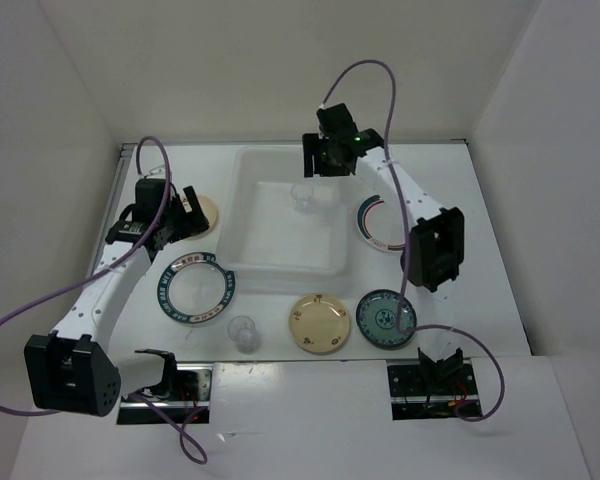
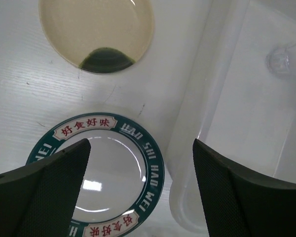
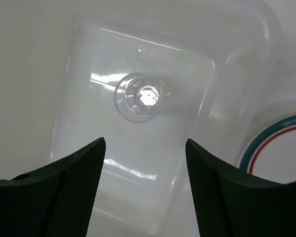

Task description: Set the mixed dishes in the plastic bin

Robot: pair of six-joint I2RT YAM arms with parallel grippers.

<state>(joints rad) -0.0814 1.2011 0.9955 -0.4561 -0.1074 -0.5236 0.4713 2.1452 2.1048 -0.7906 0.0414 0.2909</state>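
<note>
The right claw (image 3: 144, 143) hangs released over the plastic bin (image 1: 280, 240), with a clear cup (image 3: 140, 96) inside, below it. The left claw (image 2: 140, 143), also released, hovers above the blue-rimmed plate (image 2: 108, 177) on the tabletop (image 2: 19, 98), with the bin at its right.

White table (image 1: 485, 300), faint scuffs; plain white walls (image 1: 260, 70) enclosing back and both sides.

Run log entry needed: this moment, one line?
left gripper: open | right gripper: open, above translucent white plastic bin | small clear cup: in bin
</note>
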